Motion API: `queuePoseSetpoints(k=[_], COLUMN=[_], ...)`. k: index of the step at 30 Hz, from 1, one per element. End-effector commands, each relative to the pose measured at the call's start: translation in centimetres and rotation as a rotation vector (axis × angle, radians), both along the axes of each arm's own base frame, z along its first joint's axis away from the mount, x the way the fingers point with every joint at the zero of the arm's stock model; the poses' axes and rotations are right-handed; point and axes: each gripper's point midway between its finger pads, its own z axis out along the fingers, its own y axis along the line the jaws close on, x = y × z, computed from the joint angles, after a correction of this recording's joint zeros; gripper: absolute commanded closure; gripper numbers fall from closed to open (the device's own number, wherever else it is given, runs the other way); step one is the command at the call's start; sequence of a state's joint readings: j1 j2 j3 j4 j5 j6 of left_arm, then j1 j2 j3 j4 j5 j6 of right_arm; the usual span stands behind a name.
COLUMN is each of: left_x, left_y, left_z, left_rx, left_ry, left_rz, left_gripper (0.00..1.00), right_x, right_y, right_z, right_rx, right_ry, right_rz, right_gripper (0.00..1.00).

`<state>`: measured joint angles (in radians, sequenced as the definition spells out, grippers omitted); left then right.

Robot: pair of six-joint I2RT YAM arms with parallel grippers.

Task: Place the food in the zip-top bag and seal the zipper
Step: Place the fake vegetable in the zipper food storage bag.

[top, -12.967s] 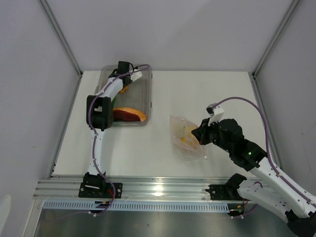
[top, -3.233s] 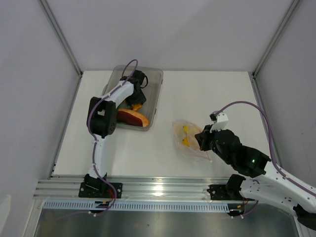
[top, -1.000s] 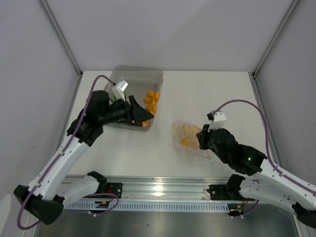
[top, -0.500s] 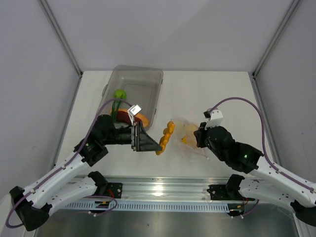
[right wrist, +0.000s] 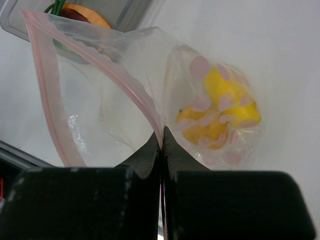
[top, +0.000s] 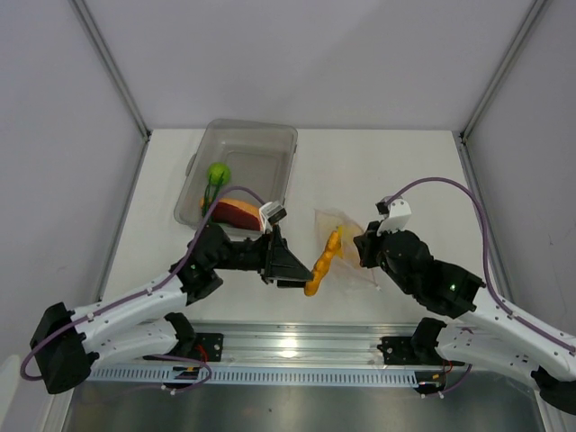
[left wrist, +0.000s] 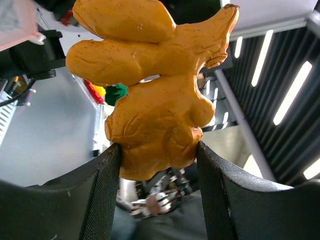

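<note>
L tool (left wrist: 157,150) grips orange cluster (left wrist: 150,95) just beside zip-top bag (top: 346,236); R tool (right wrist: 161,137) pinched closed on bag at zipper (right wrist: 120,75).

A clear grey rectangular plastic bin (top: 261,166) is seen on the far left part of the white worktop (top: 387,162), set slightly askew to the back edge. A small tab is noted on its left wall. One corner of the bin (right wrist: 135,10) is caught at the top of the right wrist view, over bare worktop (right wrist: 260,45).

The worktop is enclosed by plain white wall panels (top: 306,63), joined by slanting aluminium struts (top: 112,67). Its near edge is bordered by a ribbed aluminium rail (top: 297,346), with a grey slotted strip (top: 297,374) just in front.

Bright strip lights (left wrist: 295,85) on a dark ceiling are recorded in the left wrist view.
</note>
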<state>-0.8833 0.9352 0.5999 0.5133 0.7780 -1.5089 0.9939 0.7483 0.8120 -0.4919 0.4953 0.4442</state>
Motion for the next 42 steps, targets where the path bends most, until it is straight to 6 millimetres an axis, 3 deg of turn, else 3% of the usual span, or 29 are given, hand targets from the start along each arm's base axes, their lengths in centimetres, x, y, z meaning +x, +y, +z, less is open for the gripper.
queuePoseSetpoints(k=[1, 6, 17, 27, 42], left_x=[0.2, 1.6, 4.2, 6.4, 6.6], left_y=[-0.4, -0.8, -4.1, -5.0, -5.4], left_z=[1.7, 1.5, 0.4, -1.1, -1.7], left_rx=[-0.090, -0.137, -0.103, -0.068, -0.089], left_ry=[0.076, 0.189, 0.368, 0.506, 0.522], left_rz=[0.005, 0.050, 0.074, 0.162, 0.175], left_gripper=[0.99, 1.00, 0.99, 1.00, 1.00], right_x=[0.3, 0.2, -0.2, -0.6, -0.4], right_y=[0.4, 0.3, 0.8, 0.9, 0.5], right_z=[3.1, 3.3, 3.3, 3.2, 3.4], right_rx=[0.091, 0.104, 0.130, 0.139, 0.129], right_ry=[-0.060, -0.074, -0.072, -0.062, -0.075], right_rz=[-0.010, -0.005, 0.025, 0.031, 0.007], right_gripper=[1.00, 1.00, 1.00, 1.00, 1.00])
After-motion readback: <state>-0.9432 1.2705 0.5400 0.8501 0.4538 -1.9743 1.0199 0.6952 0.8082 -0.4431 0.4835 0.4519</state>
